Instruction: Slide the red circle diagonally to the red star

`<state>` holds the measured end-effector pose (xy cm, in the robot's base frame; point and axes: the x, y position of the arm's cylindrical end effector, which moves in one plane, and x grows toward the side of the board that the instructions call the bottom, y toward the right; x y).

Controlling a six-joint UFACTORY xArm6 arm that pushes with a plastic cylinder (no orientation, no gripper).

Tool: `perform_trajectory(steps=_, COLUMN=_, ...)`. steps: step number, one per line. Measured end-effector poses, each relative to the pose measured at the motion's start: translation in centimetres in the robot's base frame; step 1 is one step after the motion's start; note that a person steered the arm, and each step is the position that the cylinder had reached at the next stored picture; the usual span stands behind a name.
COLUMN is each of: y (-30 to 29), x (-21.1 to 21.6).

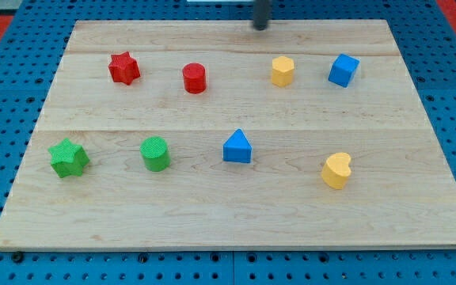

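Observation:
The red circle (pixel 195 78) stands on the wooden board (pixel 236 210) in the upper left-centre. The red star (pixel 123 68) lies to its left and slightly higher, about a block's width of bare wood between them. My tip (pixel 260 28) is at the view's top edge, up and to the right of the red circle, clear of every block.
A yellow hexagon block (pixel 283 70) and a blue cube (pixel 343 70) sit at the upper right. A green star (pixel 69 157), a green circle (pixel 156 153), a blue triangle (pixel 237 147) and a yellow heart (pixel 337 170) form the lower row.

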<state>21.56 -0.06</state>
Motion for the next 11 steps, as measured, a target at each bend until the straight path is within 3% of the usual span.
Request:
perform_trajectory(steps=1, y=-3.8, x=2.2)
perform_trajectory(steps=3, y=-3.8, x=6.7)
perform_trajectory(steps=4, y=-3.8, x=11.7)
perform_trajectory(steps=5, y=-3.8, x=12.5)
perform_trajectory(steps=6, y=-4.7, x=9.3)
perform_trajectory(steps=8, y=-5.2, x=16.7)
perform_trajectory(steps=9, y=-5.2, x=13.6)
perform_trajectory(steps=11, y=-2.5, x=3.2)
